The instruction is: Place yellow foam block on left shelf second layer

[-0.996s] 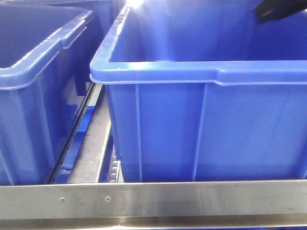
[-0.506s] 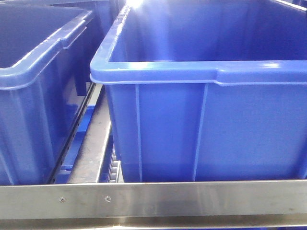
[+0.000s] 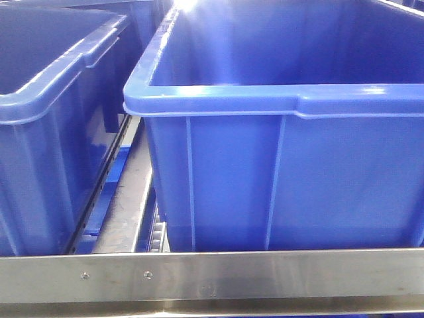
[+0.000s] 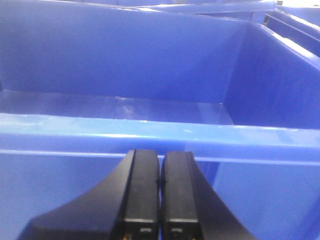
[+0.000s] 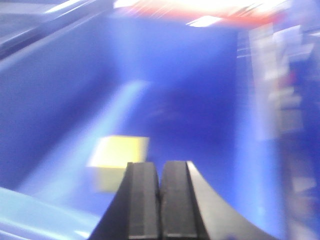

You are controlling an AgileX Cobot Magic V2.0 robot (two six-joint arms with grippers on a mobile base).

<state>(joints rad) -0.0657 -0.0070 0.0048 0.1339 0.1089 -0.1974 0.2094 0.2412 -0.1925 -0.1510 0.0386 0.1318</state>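
A second ago a dark arm part showed above the blue bin [image 3: 278,106] and is now gone; your right gripper [image 5: 160,187], fingers together and empty, has the yellow foam block [image 5: 119,160] just ahead-left, so grasping remains; left gripper [image 4: 160,175] likewise closed.

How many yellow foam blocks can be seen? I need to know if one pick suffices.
1. The yellow foam block lies on a blue bin's floor, just left of the shut right gripper. Blur may hide others.
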